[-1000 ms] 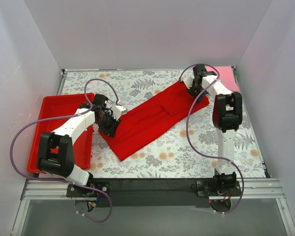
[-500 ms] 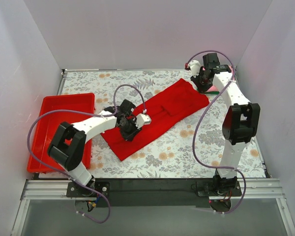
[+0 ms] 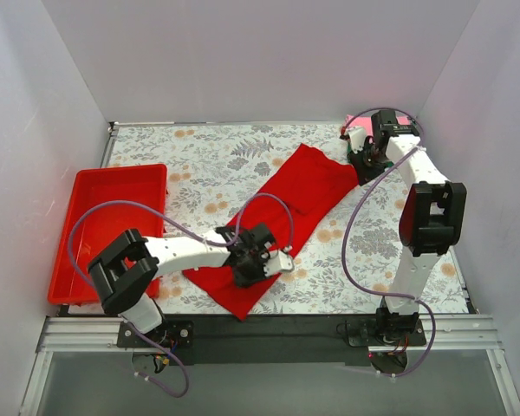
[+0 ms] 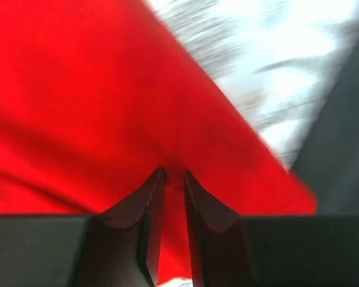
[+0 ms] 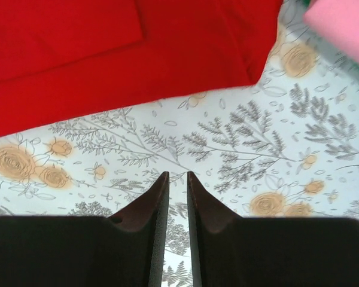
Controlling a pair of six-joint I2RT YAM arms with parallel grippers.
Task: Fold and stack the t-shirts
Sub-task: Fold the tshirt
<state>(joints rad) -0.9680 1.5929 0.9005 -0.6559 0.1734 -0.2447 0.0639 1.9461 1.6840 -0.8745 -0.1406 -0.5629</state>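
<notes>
The bright red t-shirt lies folded in a long diagonal strip on the flowered table, from near centre to back right. My left gripper sits low on its near end, jaws part open on the red cloth. My right gripper hovers just off the shirt's far right corner, shut and empty over bare tabletop. The red shirt lies beyond its fingertips. The pink t-shirt lies in the back right corner and shows in the right wrist view. A sliver of the dark green t-shirt shows beside the pink one.
A rigid red plastic tray stands at the left edge of the table. White walls close in the left, back and right. The black base rail runs along the near edge, close to the shirt's near tip.
My left gripper has swept right and toward the near edge, dragging the red shirt's near end with it. My right gripper left the shirt's far corner and now sits beside it.
</notes>
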